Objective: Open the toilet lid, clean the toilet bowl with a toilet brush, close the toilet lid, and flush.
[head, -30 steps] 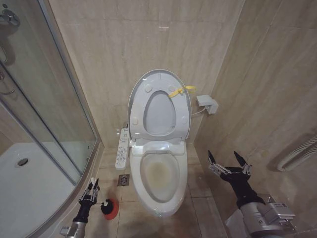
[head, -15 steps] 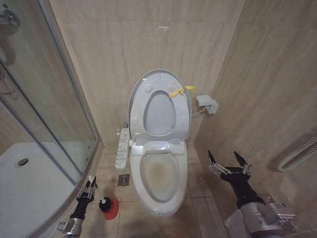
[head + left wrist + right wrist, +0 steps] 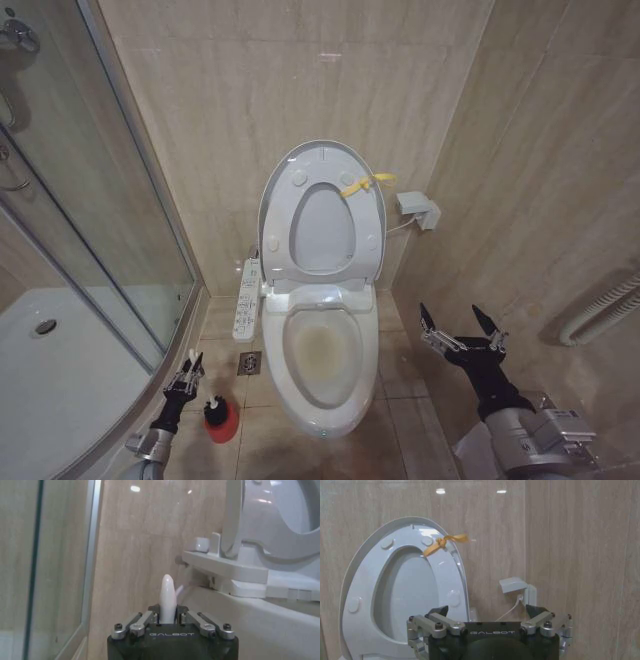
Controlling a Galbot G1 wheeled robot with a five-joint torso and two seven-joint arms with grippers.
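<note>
Lid (image 3: 322,215) up against the wall, glossy white, yellow ribbon (image 3: 362,185) at its edge. Bowl (image 3: 322,358) open, yellowish stain inside. Brush (image 3: 167,597) pinched between left fingers (image 3: 184,380), white handle tip poking past them, black head just above the red cup (image 3: 222,425). Right fingers (image 3: 462,330) spread wide, empty, well right of the bowl. Lower handle hidden behind the left fingers.

Toilet lid (image 3: 322,215) upright against wall, toilet bowl (image 3: 322,352) stained, toilet brush (image 3: 196,375) handle gripped.
</note>
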